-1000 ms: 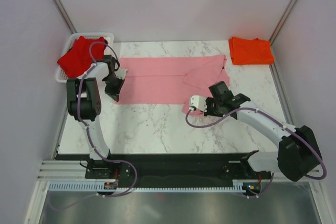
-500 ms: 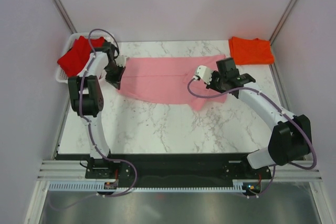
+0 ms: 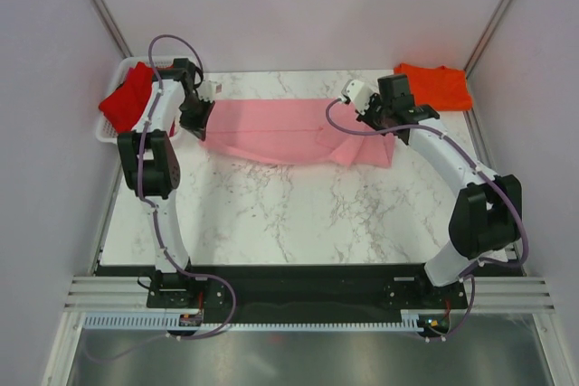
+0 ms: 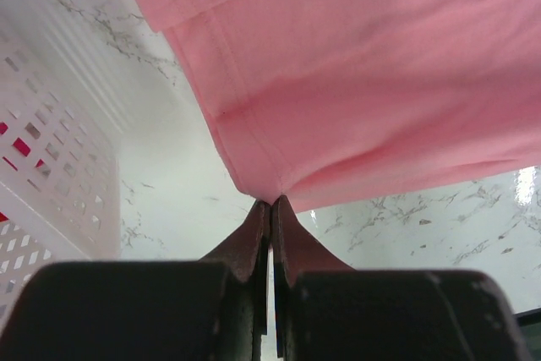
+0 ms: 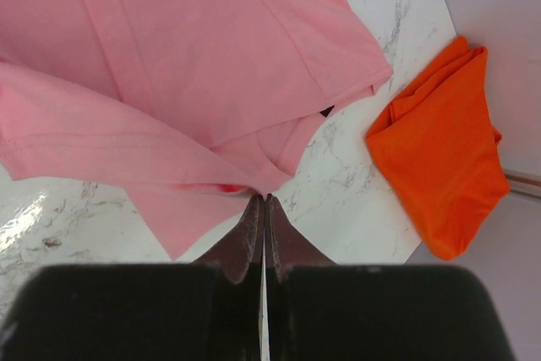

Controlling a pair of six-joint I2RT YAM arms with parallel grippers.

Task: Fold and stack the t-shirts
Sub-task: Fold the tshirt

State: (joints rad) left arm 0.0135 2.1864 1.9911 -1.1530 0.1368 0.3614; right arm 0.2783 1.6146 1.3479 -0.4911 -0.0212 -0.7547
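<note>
The light pink t-shirt [image 3: 285, 130] lies folded lengthwise across the far part of the marble table. My left gripper [image 3: 196, 120] is shut on its left corner [image 4: 258, 183]. My right gripper [image 3: 387, 124] is shut on its right corner [image 5: 254, 177]; a small dark tag [image 5: 325, 111] shows at the shirt's edge. The bright orange t-shirt [image 3: 436, 84] lies folded at the far right corner and shows in the right wrist view [image 5: 439, 158]. The deep red t-shirt [image 3: 127, 97] lies in the white mesh basket [image 3: 107, 133] at the far left.
The basket wall [image 4: 42, 175] stands close to the left of my left gripper. Grey walls and metal frame posts close the table on the left, right and back. The near marble area [image 3: 289, 214] holds nothing but the arms.
Both grippers have carried the pink shirt's near edge toward the far edge, folding the shirt lengthwise. The right arm swung from mid-table to near the orange shirt.
</note>
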